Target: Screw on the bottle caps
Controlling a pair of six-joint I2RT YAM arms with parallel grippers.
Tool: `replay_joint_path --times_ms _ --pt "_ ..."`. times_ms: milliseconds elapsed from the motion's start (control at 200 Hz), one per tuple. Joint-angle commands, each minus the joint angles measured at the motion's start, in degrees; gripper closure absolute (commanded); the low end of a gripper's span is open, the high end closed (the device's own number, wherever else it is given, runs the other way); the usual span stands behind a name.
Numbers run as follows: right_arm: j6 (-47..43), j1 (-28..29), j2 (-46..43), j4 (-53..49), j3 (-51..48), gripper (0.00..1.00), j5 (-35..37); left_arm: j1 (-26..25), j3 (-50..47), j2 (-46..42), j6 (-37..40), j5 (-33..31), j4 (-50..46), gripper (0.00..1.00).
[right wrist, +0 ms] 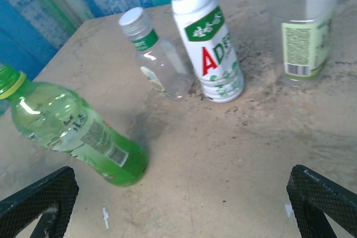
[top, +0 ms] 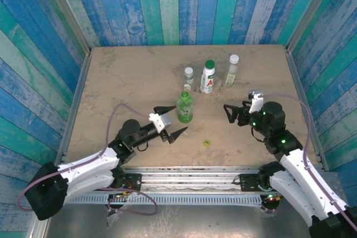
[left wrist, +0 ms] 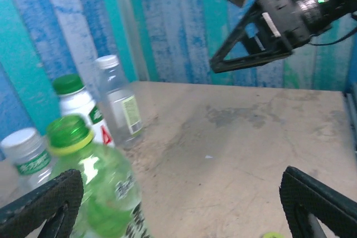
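Green bottle: the translucent green bottle stands on the table nearest the arms, with no cap on the neck.
Other bottles: behind it in a row stand the short clear bottle with a white cap, the white bottle with a dark green cap, and the tall clear bottle with a second white cap. All are upright.
Loose item: a small yellow-green piece lies flat on the table in front of the green bottle, apart from it. Whether it is a cap or only a ring is too small to tell.
Step in hand: approach before capping, by my reading. Every neck in view but the green bottle's carries a cap, and neither hand grips anything.
Next move: it likely calls for moving both hands in toward the green bottle without knocking it. How tightly the caps sit cannot be judged from here.
Left hand: the left hand has its jaws spread wide and holds nothing. The green bottle sits just beside one finger; whether they touch is unclear.
Right hand: the right hand is also spread wide and empty. It is right of the green bottle, well apart from it, and faces the bottles.
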Motion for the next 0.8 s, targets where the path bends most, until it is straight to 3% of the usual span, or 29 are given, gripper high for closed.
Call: replay_joint_path --times_ms 0,165,340,676,796 --pt "-5.0 3.5 1.0 2.2 0.4 0.0 -1.3 3.6 -2.1 2.6 -5.1 -2.5 10.0 0.06" --pt "-8.5 11.9 5.1 1.8 2.1 0.0 4.2 6.9 -1.2 14.4 -5.0 2.1 18.9 0.06" --pt "-8.9 16.1 9.3 2.4 3.1 0.0 6.3 8.9 1.9 28.0 -5.6 4.4 28.8 0.06" --pt "-8.1 16.7 10.2 2.6 3.1 0.0 7.1 10.2 7.3 46.0 -7.1 7.2 44.9 0.06" --pt "-7.5 16.7 9.9 2.4 2.9 0.0 7.8 10.2 8.7 51.0 -8.0 8.6 50.3 0.0"
